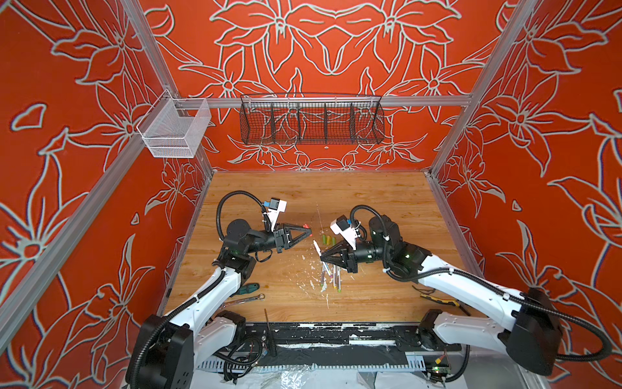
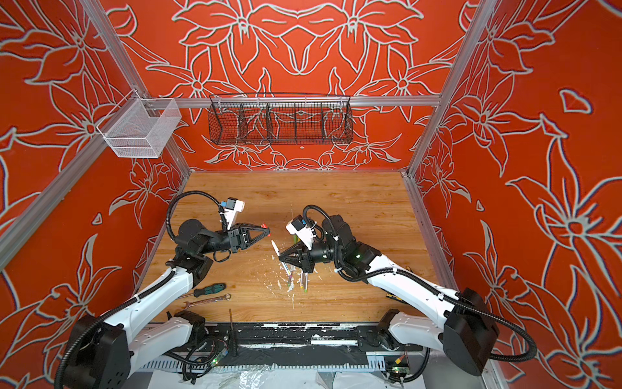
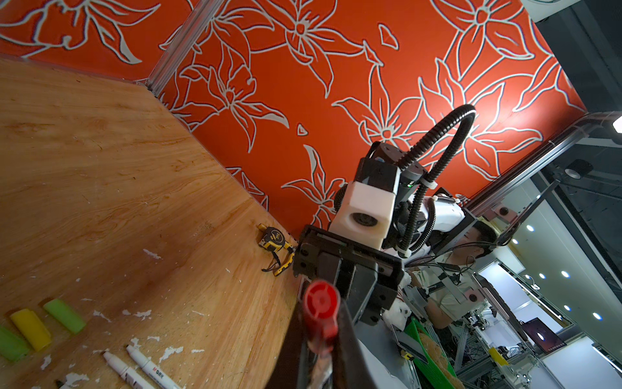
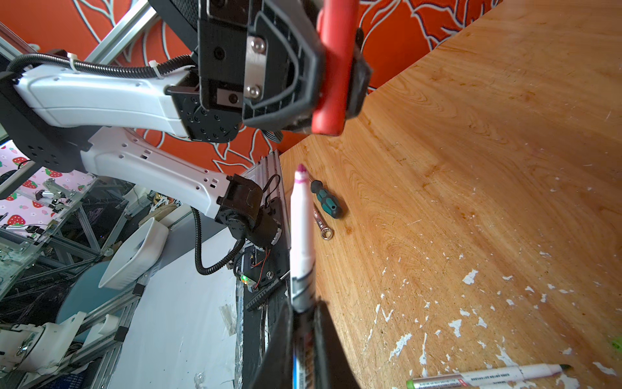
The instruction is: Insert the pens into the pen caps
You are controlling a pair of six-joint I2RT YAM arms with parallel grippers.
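My left gripper (image 1: 309, 232) (image 3: 319, 340) is shut on a red pen cap (image 1: 306, 226) (image 3: 321, 310), held above the wooden table left of the middle; the red pen cap (image 4: 331, 67) also shows in the right wrist view. My right gripper (image 1: 322, 256) (image 4: 303, 323) is shut on a white pen (image 1: 316, 246) (image 4: 301, 229) whose purple tip points toward the left gripper, a short gap away. Two green caps (image 1: 324, 239) (image 3: 64, 316) and a yellow cap (image 1: 330, 240) (image 3: 31, 329) lie side by side behind the right gripper. Further pens (image 1: 331, 276) (image 3: 144, 365) lie under it.
A green-handled screwdriver (image 1: 247, 288) and a silver wrench (image 1: 244, 300) lie near the left arm. A yellow tape measure (image 1: 434, 299) (image 3: 274, 237) sits by the right arm. White flecks dot the table (image 1: 370, 202). A black wire basket (image 1: 311, 121) and a white one (image 1: 175, 128) hang on the walls.
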